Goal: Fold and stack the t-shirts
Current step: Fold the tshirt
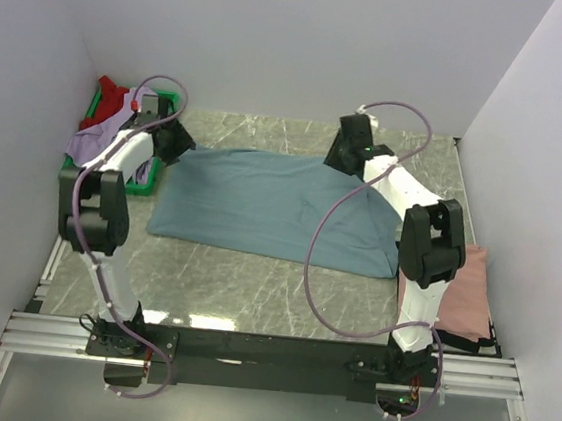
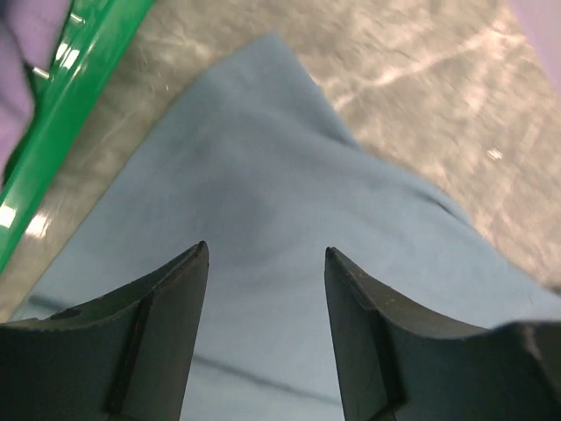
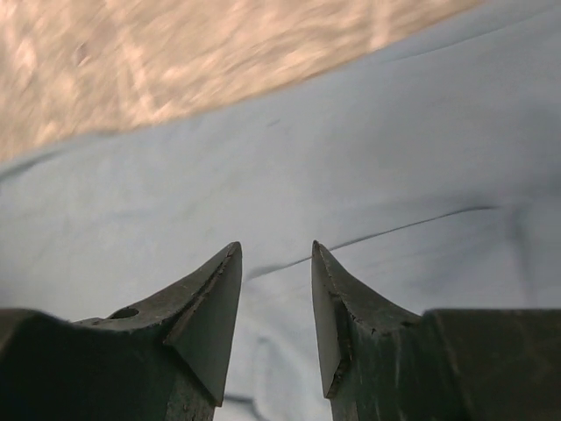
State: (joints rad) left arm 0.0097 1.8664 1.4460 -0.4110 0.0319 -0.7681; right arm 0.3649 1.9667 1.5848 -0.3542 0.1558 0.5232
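- Judging progress first: you look to be partway through the blue shirt [image 1: 272, 205]. It lies flat across the middle of the table [image 1: 242, 292] as a broad oblong with no sleeves showing, so it may be folded once, though you cannot be sure from above.
- Your left gripper [image 2: 267, 254] is over that shirt's far left corner, just beside the tray [image 2: 79, 61]. Its fingers stand wide apart with only cloth below and nothing between them.
- Your right gripper [image 3: 276, 250] is over the shirt's far right edge. Its fingers are parted by a narrower gap and also hold nothing. A crease or hem runs across the cloth beneath it.
- The pink shirt [image 1: 469, 286] lies at the near right edge of the table, partly hidden by the right arm. It looks compact, so you may count it as probably folded and the likely start of the stack.
- The lavender shirt [image 1: 92, 145] hangs crumpled over the tray's left side, and the red shirt [image 1: 106, 102] is bunched at its far end. Neither is folded.
- So you have, at best, one shirt done, one in hand and two untouched, and nothing is stacked on anything yet.
- Count: four shirts, one each of blue, pink, lavender and red; one green tray; two grippers, both empty.
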